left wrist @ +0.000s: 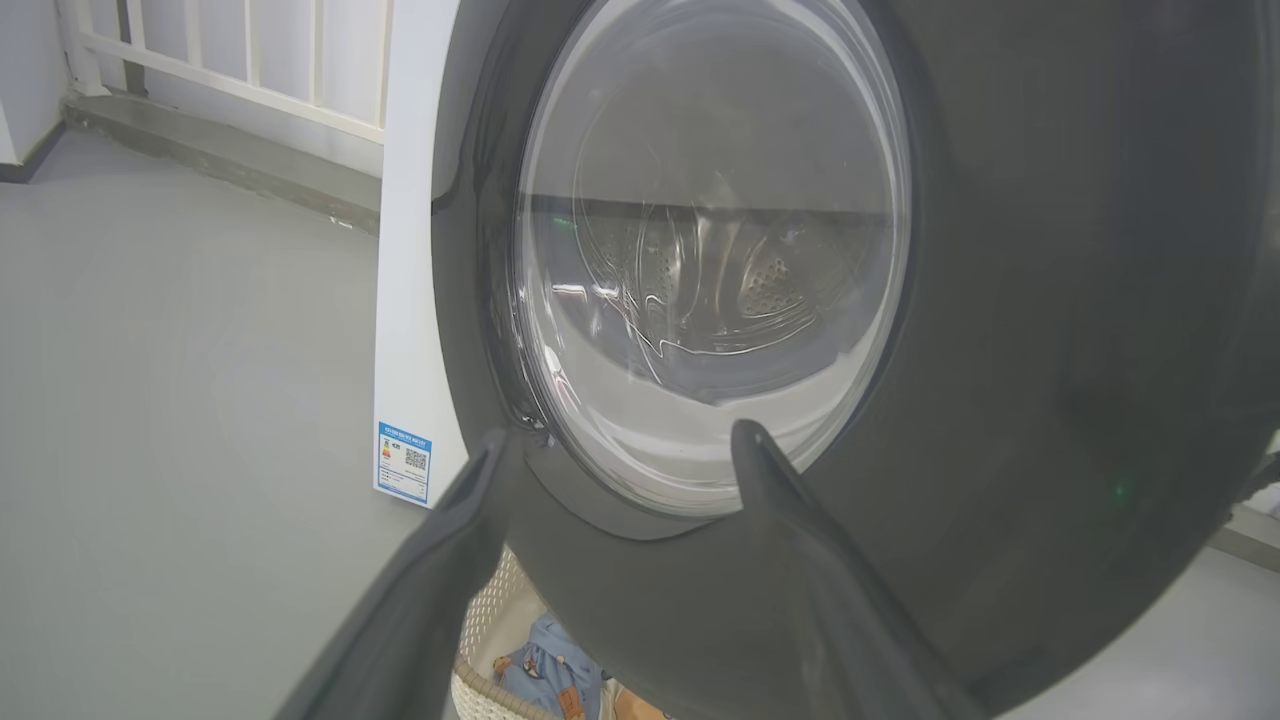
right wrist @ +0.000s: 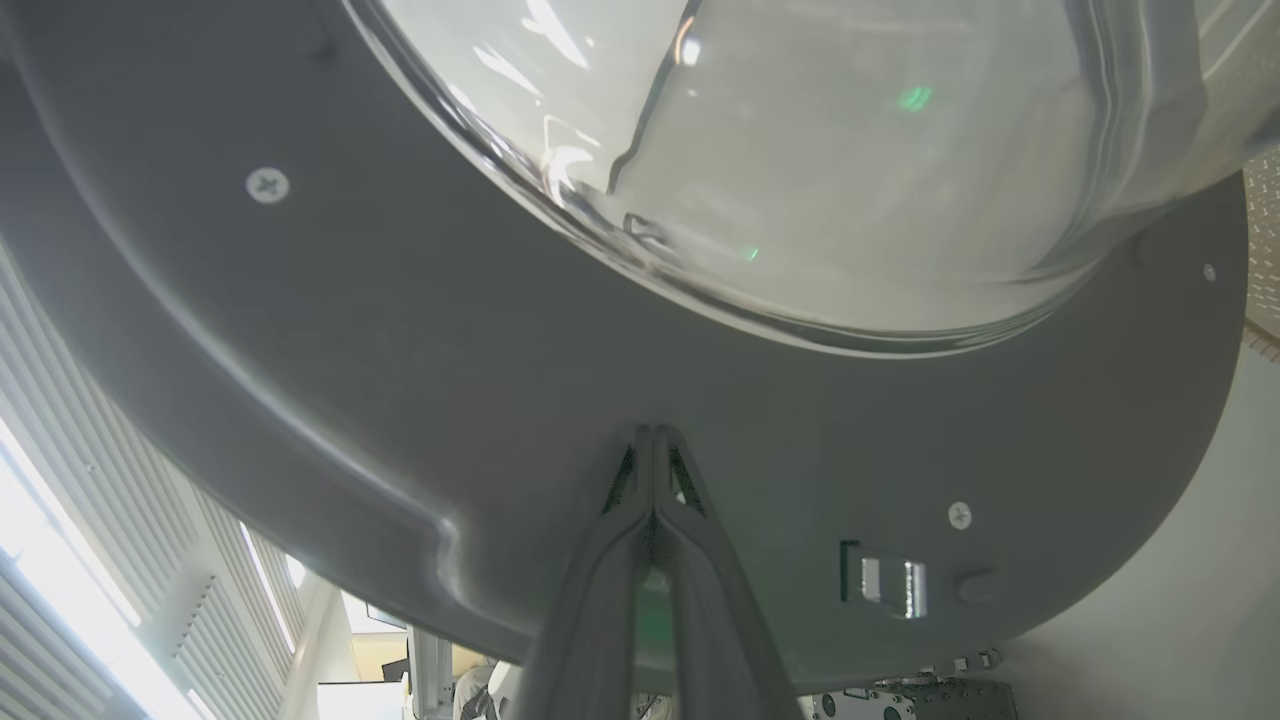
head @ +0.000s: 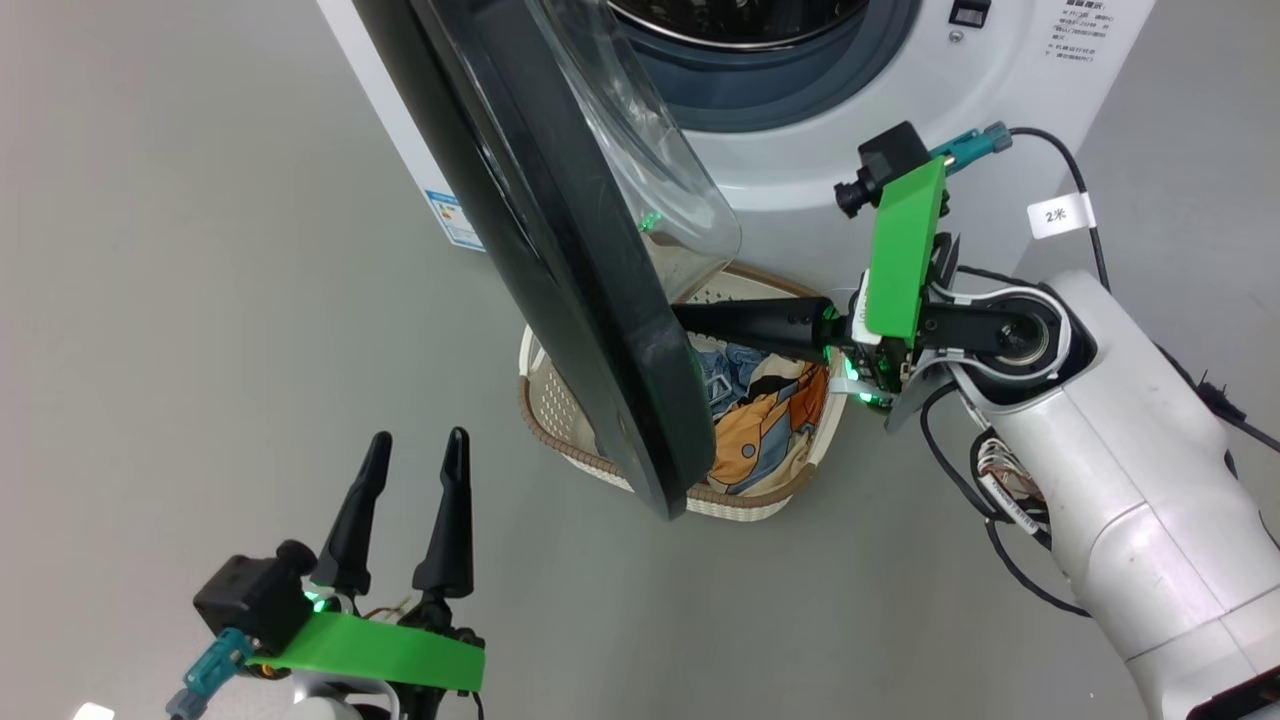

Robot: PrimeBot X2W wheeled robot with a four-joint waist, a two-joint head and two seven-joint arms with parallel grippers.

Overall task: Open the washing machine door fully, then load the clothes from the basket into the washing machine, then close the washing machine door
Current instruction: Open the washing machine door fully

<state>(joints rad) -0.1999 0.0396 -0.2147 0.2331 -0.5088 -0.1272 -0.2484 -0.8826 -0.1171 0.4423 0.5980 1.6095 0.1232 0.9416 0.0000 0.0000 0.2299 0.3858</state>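
Observation:
The washing machine (head: 800,150) stands at the top, its drum mouth showing. The washing machine door (head: 560,260) hangs partly swung out, edge-on to my head view, above the basket (head: 550,400). The clothes (head: 760,420), orange, blue and cream, lie in the basket. My right gripper (head: 685,318) is shut, its tips against the door's grey inner face (right wrist: 400,350) just below the glass bowl (right wrist: 800,150); the right gripper (right wrist: 652,432) holds nothing. My left gripper (head: 418,440) is open at the lower left, apart from the door, facing the door's outer glass (left wrist: 700,250).
Grey floor lies all around. A black cable with a white tag (head: 1060,215) runs by the machine's right side. A blue label (left wrist: 403,462) is on the machine's front. A white railing (left wrist: 230,60) stands far left. The door's latch hook (right wrist: 885,580) is near my right fingers.

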